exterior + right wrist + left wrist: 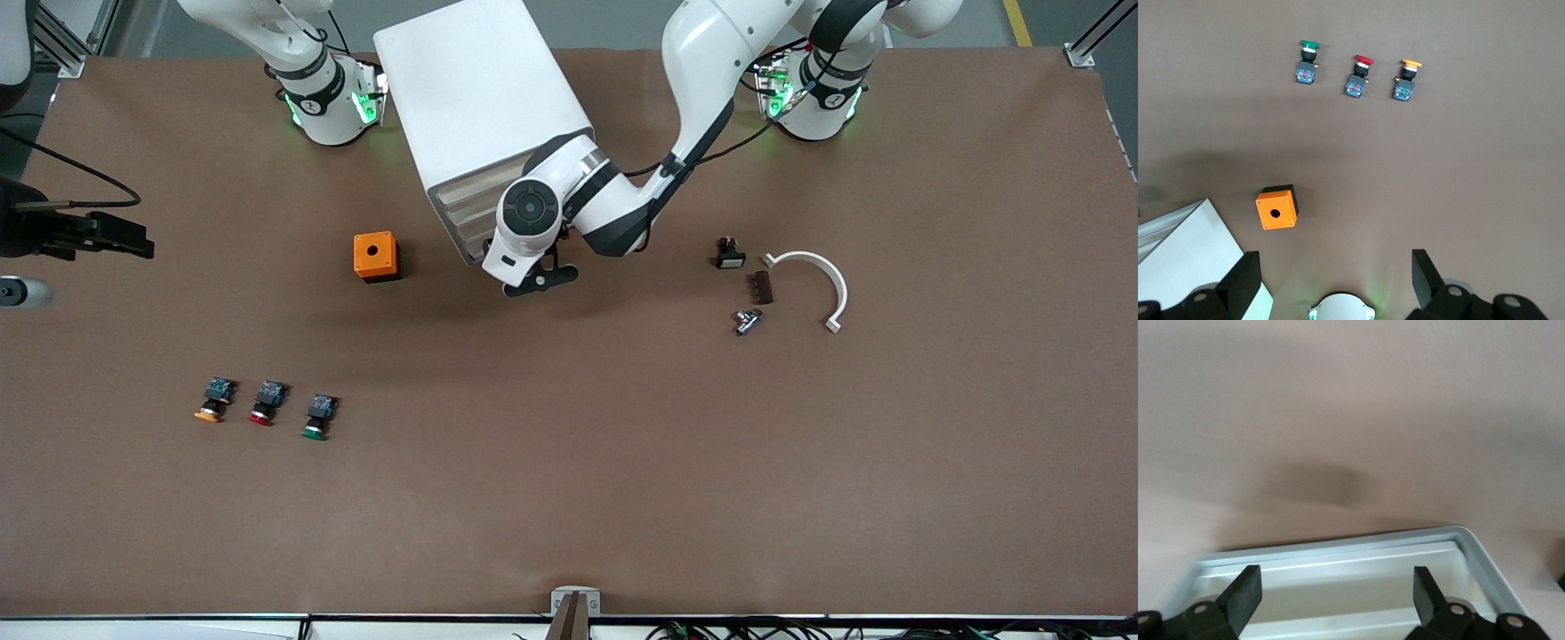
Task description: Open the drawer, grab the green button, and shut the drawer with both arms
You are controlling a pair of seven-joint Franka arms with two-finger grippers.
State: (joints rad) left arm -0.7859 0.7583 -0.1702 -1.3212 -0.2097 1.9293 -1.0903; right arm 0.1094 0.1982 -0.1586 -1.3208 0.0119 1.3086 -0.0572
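Drawer (pixel 1338 553) at left hand (pixel 533 277), orange box (pixel 376 256) beside cabinet (pixel 480 98)

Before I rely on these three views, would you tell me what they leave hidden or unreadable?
- Front view: the left arm covers most of the cabinet's drawer fronts, so which drawer the left gripper is at is unclear.
- Left wrist view: the drawer is cut off by the frame edge; its contents are unseen.
- Front view: the small parts beside the white curved piece are too small to identify.
- Front view: the right gripper is partly out of frame.

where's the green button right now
The green button lies on the table toward the right arm's end, beside the red button, nearer the front camera than the orange box.
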